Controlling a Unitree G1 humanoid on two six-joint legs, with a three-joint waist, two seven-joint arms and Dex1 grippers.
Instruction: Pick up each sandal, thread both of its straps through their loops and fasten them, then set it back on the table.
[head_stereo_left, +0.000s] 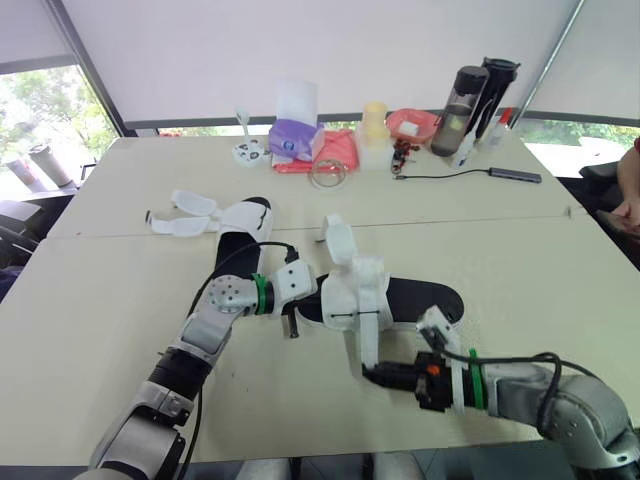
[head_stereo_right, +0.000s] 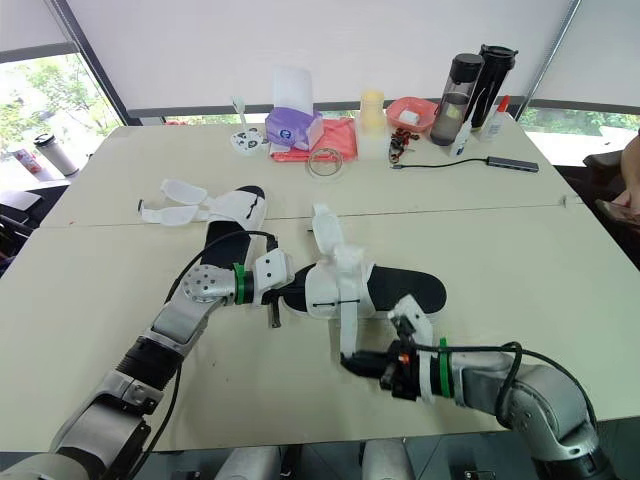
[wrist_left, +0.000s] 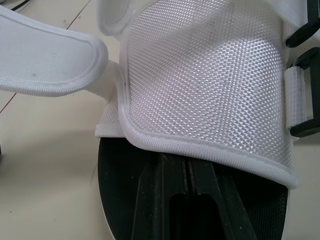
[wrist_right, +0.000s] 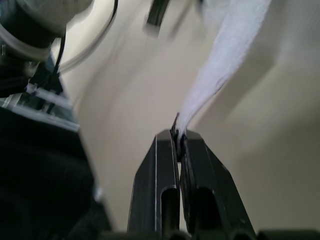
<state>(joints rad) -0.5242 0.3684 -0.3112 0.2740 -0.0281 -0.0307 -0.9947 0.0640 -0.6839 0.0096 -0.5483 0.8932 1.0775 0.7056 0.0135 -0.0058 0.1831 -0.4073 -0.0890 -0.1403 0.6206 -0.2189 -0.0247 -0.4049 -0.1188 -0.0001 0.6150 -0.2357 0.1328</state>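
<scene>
A black-soled sandal with white woven straps (head_stereo_left: 400, 298) lies near the front edge of the pale desk (head_stereo_left: 520, 250), about halfway along it. The left end effector (wrist_left: 187, 165) is at the left end of this sandal. Its two black fingers (wrist_left: 160, 200) are pressed together over the black sole. Their tips sit right at the rim of the wide white woven flap (wrist_left: 210, 85). I cannot tell if they pinch anything.

The right end effector (wrist_right: 178, 136) is just in front of the sandal, close to the front edge. It is squeezed tight on the end of a long white strap (head_stereo_left: 366, 335), which runs from the sandal to it. A short white strap (head_stereo_left: 338, 238) on the same sandal sticks up in the air.

A second sandal of the same kind (head_stereo_left: 240, 222) lies farther back, toward the left edge. Its white straps are spread open flat on the desk. Two dark bottles (head_stereo_left: 458, 100), a purple pack (head_stereo_left: 295, 140) and a pink cloth (head_stereo_left: 335, 150) are along the far edge.
</scene>
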